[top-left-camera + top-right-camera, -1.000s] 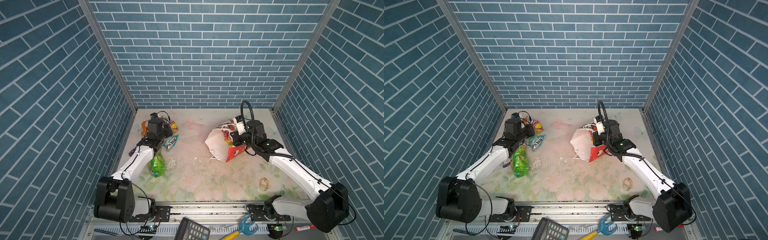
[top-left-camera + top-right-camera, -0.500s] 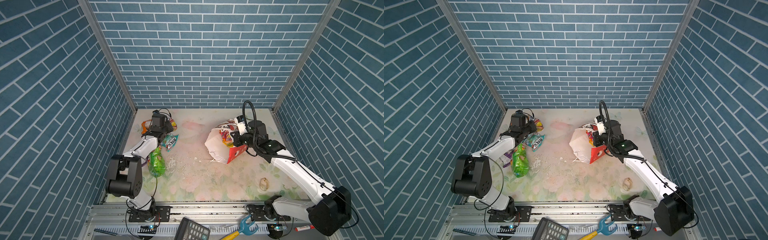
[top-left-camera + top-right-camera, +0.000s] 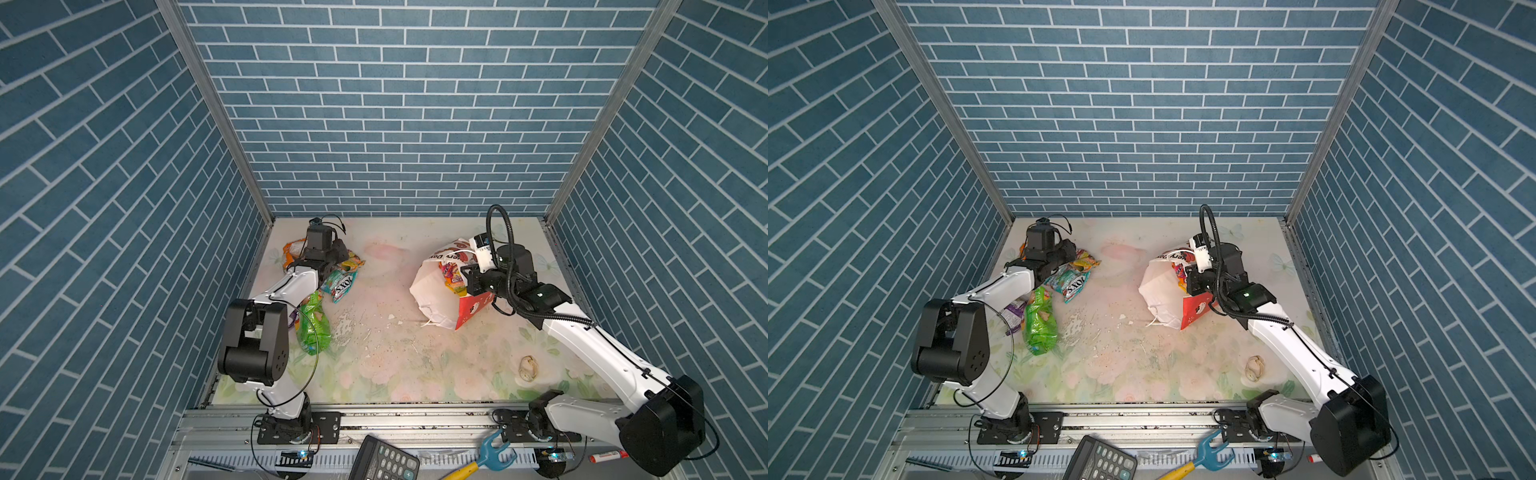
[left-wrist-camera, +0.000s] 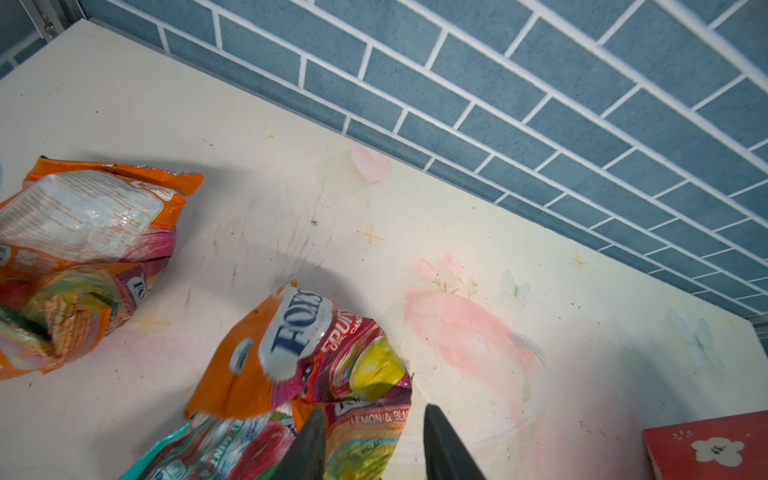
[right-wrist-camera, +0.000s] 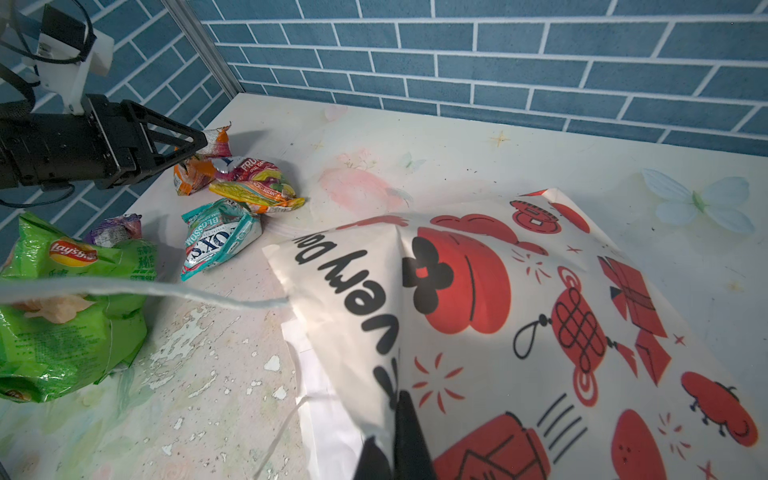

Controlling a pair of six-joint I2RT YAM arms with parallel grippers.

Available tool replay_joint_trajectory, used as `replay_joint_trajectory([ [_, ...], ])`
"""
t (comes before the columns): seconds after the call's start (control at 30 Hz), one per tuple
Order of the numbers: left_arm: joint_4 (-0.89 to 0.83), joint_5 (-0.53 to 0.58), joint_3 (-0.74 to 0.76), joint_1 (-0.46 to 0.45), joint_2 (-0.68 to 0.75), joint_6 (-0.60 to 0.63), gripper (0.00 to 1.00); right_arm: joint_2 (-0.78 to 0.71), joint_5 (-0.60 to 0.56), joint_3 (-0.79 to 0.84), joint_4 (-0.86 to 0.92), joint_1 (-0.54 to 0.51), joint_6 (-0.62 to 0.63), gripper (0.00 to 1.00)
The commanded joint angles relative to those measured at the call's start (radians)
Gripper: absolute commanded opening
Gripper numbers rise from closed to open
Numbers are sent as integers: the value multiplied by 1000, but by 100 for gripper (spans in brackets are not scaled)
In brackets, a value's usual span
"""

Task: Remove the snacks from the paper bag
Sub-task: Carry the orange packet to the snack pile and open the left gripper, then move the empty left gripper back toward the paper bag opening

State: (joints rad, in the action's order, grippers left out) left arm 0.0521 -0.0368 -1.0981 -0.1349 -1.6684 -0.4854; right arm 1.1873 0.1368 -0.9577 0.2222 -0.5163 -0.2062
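So, ur L gripper (image 4: pixel 374 411) hangs released over 6 crinkly plastic snack packets (image 5: pixel 220 237), out; R gripper (image 5: pixel 388 436) pinches white-red paper gift bag (image 5: pixel 540 311), 1 multicolour packet (image 3: pixel 453 280) inside to go.

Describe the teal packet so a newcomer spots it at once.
Start at the snack heap by the left gripper. On its side facing the paper bag, between the green Lay's bag and a yellow packet, lies the teal packet. Only it is teal, with a white FOX'S label.
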Motion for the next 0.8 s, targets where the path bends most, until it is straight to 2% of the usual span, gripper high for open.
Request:
replay_joint_trajectory([
  [0.0,26,-12,0,7,28,7,49,-25,2,16,-28,-2,-29,0],
  [0.1,20,-28,0,3,46,10,70,-24,3,17,-27,-2,-25,0],
  [0.13,21,-30,2,1,54,11,73,-26,6,17,-26,-2,-24,0],
  [0.5,24,-35,63,-76,200,26,88,-40,-26,8,10,-1,4,0],
  [0.77,18,-33,125,-150,357,44,91,-32,-43,10,3,-2,4,0],
])
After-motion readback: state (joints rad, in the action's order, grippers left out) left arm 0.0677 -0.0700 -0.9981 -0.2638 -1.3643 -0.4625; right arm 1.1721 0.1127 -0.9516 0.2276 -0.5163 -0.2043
